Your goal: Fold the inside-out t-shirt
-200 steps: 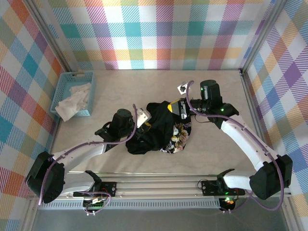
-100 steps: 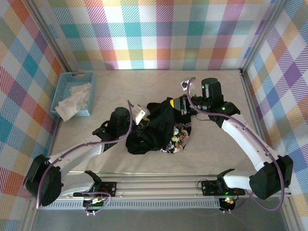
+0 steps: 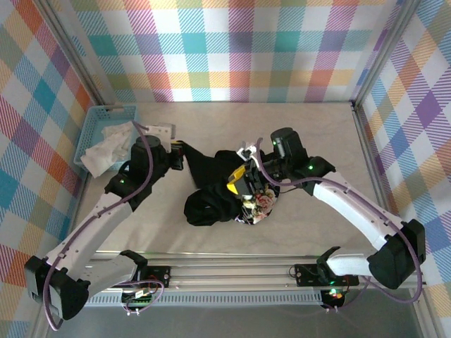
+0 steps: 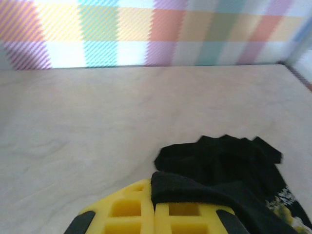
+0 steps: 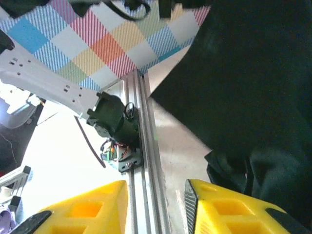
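- Barely begun: the t-shirt (image 3: 208, 208) lies bunched in the middle of the table (image 3: 317, 134), with no fold made.
- Left pincer (image 4: 155, 209) is clamped on its black edge.
- Right pincer (image 5: 156, 209) hangs part-open and empty over it.

t-shirt (image 3: 208, 204) centre, basket (image 3: 84, 137) far left — cloth (image 3: 102, 151) inside

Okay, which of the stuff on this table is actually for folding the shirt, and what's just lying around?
For the job: black t-shirt, pinched by the left gripper; right gripper, open over it.
Lying about: light-blue basket; white cloth inside it.
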Controlling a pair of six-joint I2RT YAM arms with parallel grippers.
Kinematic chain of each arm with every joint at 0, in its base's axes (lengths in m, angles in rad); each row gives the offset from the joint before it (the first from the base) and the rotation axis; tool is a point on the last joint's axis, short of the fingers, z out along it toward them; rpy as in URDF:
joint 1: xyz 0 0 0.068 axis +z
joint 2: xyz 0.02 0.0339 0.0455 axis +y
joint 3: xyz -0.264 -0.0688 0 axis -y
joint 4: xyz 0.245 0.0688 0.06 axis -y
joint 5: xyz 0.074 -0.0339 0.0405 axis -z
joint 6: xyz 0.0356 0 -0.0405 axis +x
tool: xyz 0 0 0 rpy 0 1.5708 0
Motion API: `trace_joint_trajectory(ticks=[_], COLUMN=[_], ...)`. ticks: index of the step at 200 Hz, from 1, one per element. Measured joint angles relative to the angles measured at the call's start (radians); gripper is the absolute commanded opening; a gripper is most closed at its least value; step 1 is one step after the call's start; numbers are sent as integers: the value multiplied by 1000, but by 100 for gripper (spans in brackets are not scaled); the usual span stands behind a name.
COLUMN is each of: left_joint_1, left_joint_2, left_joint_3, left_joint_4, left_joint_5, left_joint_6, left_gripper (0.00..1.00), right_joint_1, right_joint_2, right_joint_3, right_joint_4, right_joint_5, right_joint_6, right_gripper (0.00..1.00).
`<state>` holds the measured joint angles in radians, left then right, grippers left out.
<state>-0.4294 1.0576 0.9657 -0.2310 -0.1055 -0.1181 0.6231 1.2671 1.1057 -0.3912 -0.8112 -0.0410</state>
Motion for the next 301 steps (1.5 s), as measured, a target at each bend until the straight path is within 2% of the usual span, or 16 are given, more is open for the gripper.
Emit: trace_joint_trajectory(ticks=[19,35,55,75,119,167,184,202,224,247,263,301], left_joint_1=[37,61,75,76,78,78,79,79,79,95,151,380], left_joint_2=[1,6,17,23,23,29,31,34,39,68,99,110], left_joint_3=[18,29,36,37,40,42,42,47,58,140,251,517], left_joint_4=[-42,-65,-79,-85,-85,-85,-85,-84,-92,-142,-178,-196], left_joint_5=[-10,-13,-12,-9,-7,18,26,34,28,14,18,82], left_joint_6=[-29,-46,-64,-79,-92,-92,-92,-92,-100,-119,-147,-262], left_gripper=[0,0,0,0,0,0,0,0,0,0,0,0], right_joint_1=[-40,-98,-140,-145,-152,-153,-159,-166,-179,-214,-275,-512], right_joint_2=[-4,35,164,326,598,696,702,719,748,710,610,140], right_joint_3=[-14,-2,43,91,232,349,350,365,396,397,394,330], right_joint_4=[8,16,23,31,27,23,21,5,-10,-39,-49,40], right_joint_5=[106,259,473,625,798,913,934,929,924,900,850,755], right_joint_6=[36,92,121,130,106,54,36,27,9,9,30,124], right_gripper=[46,52,54,58,63,63,53,24,0,0,0,0])
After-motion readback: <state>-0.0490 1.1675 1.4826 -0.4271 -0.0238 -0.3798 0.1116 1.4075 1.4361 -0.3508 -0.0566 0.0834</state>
